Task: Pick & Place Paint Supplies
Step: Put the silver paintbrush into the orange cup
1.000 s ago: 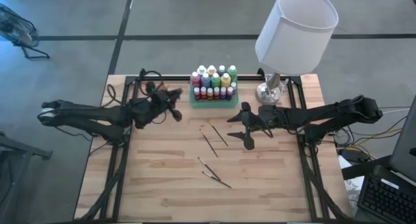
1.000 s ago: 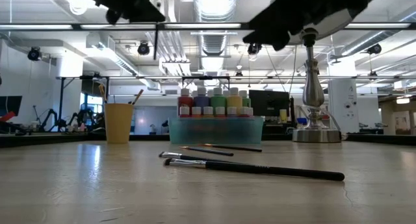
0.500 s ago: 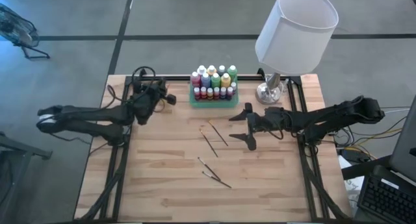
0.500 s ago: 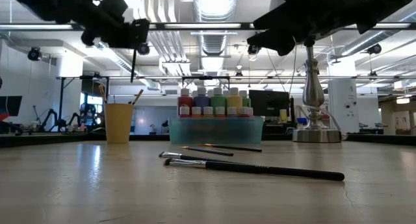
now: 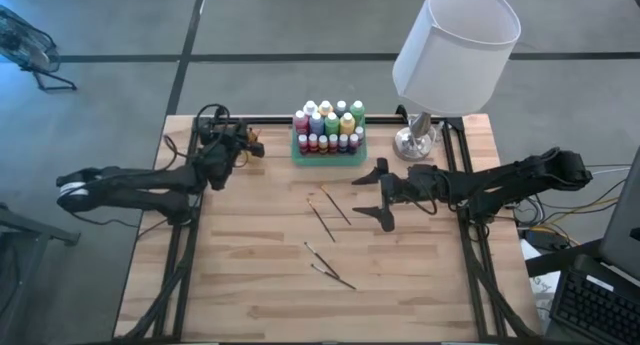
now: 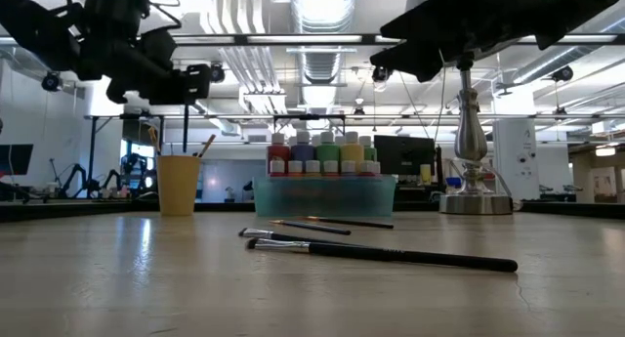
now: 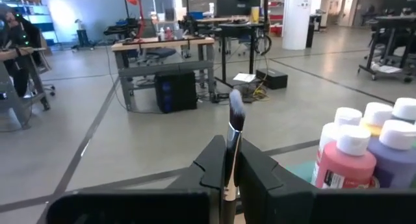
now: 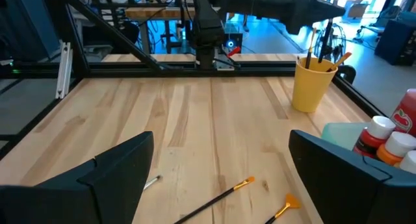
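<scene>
High view: your left gripper (image 5: 247, 143) sits at the table's back-left, jaws pinched narrow on a brush (image 7: 233, 143). Left wrist cam confirms it: handle clamped between the fingers (image 7: 211, 162), bristles sticking out past the tips. Yellow cup (image 6: 178, 184) is right below those jaws in the low view, w/ a few brushes already standing in it. Bottles (image 5: 327, 126) packed in the green tray (image 5: 328, 157), just off to the side of the left jaws. Your right gripper (image 5: 374, 194) hovers mid-table, jaws spread wide, holding nothing. Loose brushes (image 5: 328, 219) lie on the wood just ahead of the right jaws, apart from both fingers (image 8: 110, 165). Lamp (image 5: 450, 55) stands behind the right arm.
</scene>
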`<action>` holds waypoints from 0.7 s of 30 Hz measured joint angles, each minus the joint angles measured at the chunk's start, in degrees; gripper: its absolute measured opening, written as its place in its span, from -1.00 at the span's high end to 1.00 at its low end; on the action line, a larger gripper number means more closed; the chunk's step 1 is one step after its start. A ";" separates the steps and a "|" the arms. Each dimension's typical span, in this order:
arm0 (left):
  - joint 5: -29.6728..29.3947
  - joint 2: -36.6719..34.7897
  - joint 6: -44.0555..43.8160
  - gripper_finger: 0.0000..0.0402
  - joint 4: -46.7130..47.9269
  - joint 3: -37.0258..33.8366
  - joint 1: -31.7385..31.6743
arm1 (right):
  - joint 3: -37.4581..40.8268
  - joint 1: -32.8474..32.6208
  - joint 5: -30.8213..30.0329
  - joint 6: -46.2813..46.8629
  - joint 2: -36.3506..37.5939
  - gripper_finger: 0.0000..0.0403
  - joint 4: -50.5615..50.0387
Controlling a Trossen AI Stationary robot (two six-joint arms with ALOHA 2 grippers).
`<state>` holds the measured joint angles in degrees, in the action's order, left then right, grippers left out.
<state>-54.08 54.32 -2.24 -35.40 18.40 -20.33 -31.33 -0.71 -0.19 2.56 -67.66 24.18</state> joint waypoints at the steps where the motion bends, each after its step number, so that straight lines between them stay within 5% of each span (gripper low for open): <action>1: 0.24 0.29 -0.15 0.88 0.10 -0.03 -0.27 | 0.00 0.00 0.00 -0.04 0.00 -0.76 0.01; 21: 2.02 13.54 -8.66 0.88 -1.13 -0.01 -4.55 | -0.02 0.00 0.00 0.30 0.00 -0.48 -0.33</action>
<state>-52.06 67.86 -10.90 -36.52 18.39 -24.88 -31.35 -0.71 -0.19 2.85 -67.66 23.85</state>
